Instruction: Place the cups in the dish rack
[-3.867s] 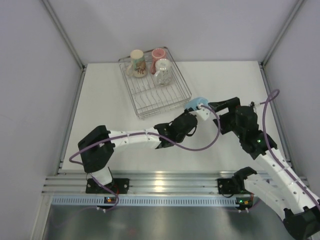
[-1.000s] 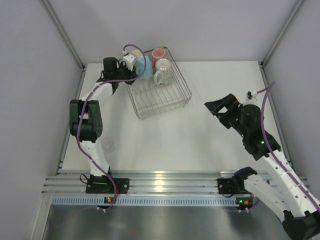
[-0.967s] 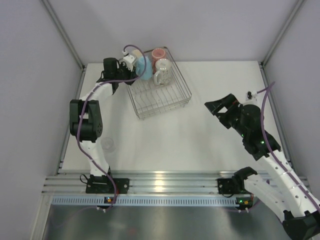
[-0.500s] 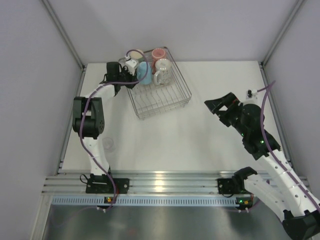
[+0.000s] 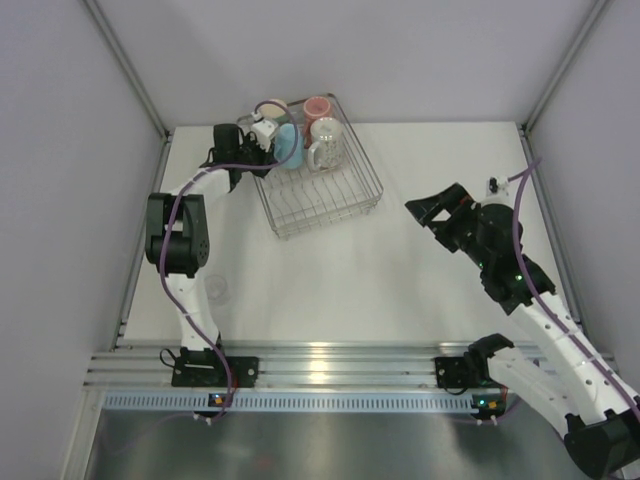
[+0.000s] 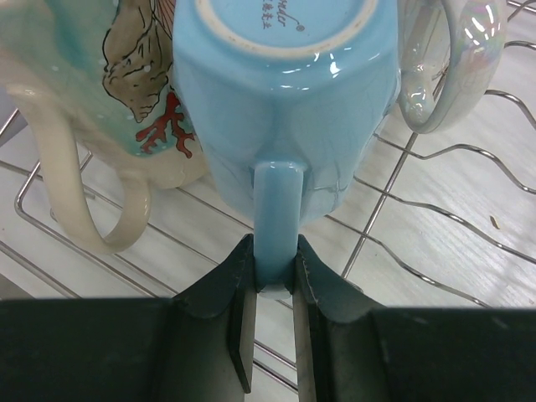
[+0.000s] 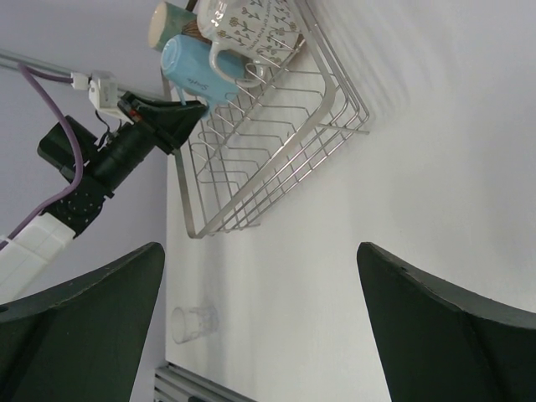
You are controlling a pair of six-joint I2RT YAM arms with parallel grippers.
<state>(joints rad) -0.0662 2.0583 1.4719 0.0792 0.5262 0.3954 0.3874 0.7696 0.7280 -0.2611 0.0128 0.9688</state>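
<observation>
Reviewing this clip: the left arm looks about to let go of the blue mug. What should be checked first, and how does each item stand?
1. Grip: the left tool is shut on the handle of the blue mug. Ok.
2. Placement: the blue mug is over the rack, at its far end. Ok.
3. Support: whether the blue mug rests on the wires. Cannot tell.
4. Clearance: it sits tight between the cream mug and the white mug; contact cannot tell.
5. The right tool is open, over the table, away from the rack. Ok.
6. All cups loaded: a glass stands on the table. Not ok.
</observation>
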